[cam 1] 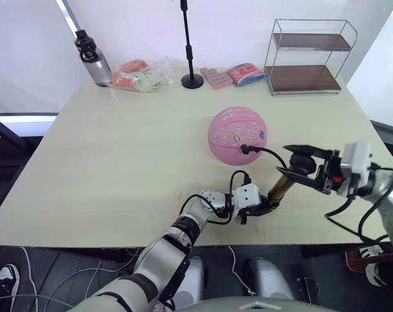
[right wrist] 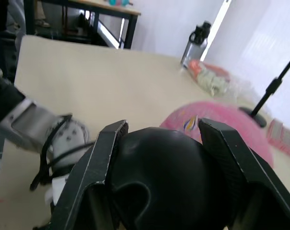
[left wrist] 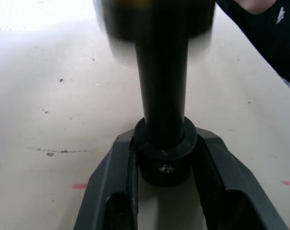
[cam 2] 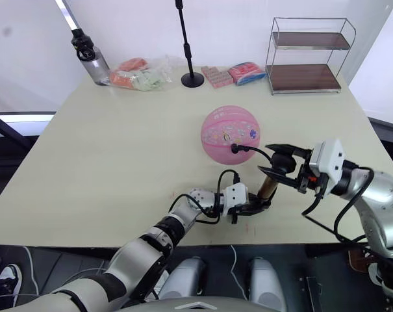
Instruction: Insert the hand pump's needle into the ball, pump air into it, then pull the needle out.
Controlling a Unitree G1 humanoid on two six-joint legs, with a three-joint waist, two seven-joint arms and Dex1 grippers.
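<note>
Both jaws clamped on hand pump (cam 1: 282, 184)

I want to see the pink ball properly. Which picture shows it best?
The left eye view shows the ball best: whole and round on the table, with the black hose plugged into it. The right eye view shows much the same. The right wrist view catches just a pink slice behind the jaws.

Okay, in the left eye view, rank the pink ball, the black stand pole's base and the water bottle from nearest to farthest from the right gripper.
From the right gripper:
1. Pink ball, just ahead and to its left.
2. Stand pole's base, beyond the ball near the far edge.
3. Water bottle, at the far left corner.
</note>
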